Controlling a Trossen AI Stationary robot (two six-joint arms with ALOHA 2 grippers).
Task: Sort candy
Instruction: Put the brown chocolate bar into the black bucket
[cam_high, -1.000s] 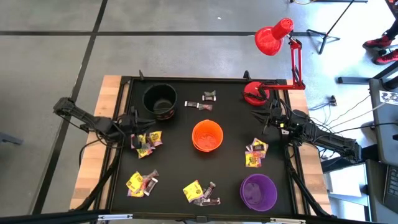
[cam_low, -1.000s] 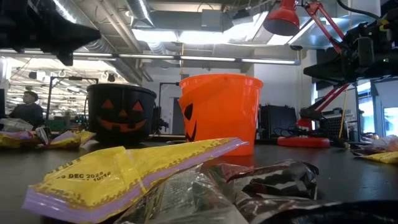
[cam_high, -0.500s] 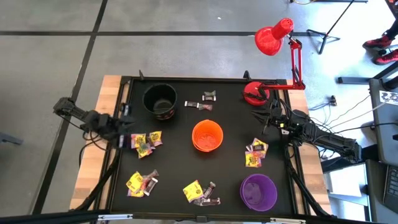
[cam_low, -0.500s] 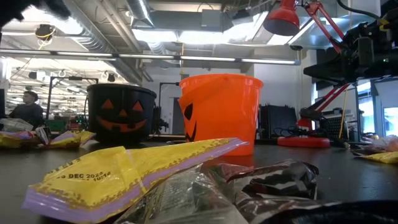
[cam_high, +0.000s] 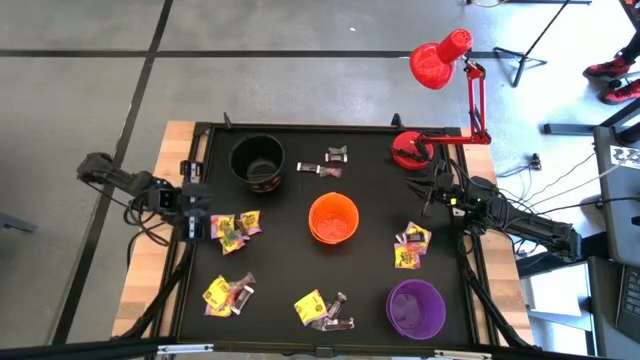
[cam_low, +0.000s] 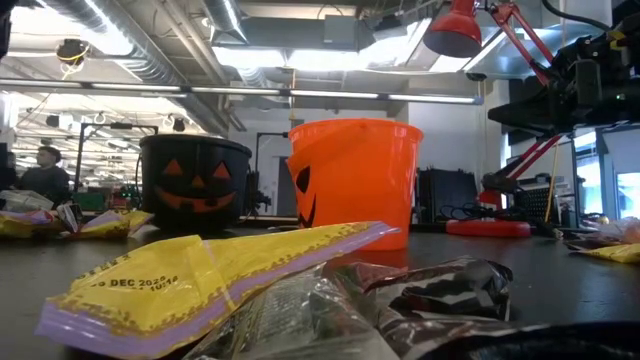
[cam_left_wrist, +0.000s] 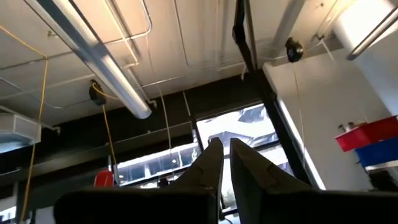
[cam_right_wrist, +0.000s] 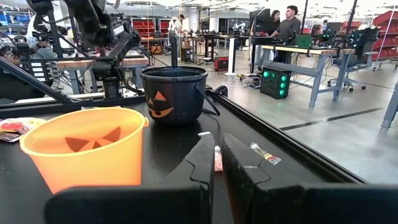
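The black flat surface (cam_high: 370, 175), edged in pale wood, is seen standing on a grey floor. On it are set a black round plastic cup with a pumpkin face (cam_high: 257, 160), an orange round plastic cup with a pumpkin face (cam_high: 333, 219) and a purple round plastic cup (cam_high: 415, 308). A red desk lamp (cam_high: 440, 62) is fixed at the far right corner. In the right wrist view a workshop room with benches, chairs and several people is seen beyond the surface.

The candy is scattered in small heaps: yellow-wrapped sweets near the left edge (cam_high: 235, 228), a second heap at the near left (cam_high: 227, 292), a third at the near centre (cam_high: 323, 309), a fourth by the right edge (cam_high: 410, 246), and silvery pieces between the black cup and the lamp base (cam_high: 330, 162).

The left claw (cam_high: 193, 208) is held at the left edge with its fingers together and nothing between them; its wrist view faces the ceiling. The right claw (cam_high: 432, 196) is held near the lamp base, fingers together, empty.

Compared with a second ago, the left arm has been drawn back outward from the yellow heap; the right arm is unchanged.

On a yellow wrapper (cam_low: 190, 285) in the low view, "DEC 2025" is read.
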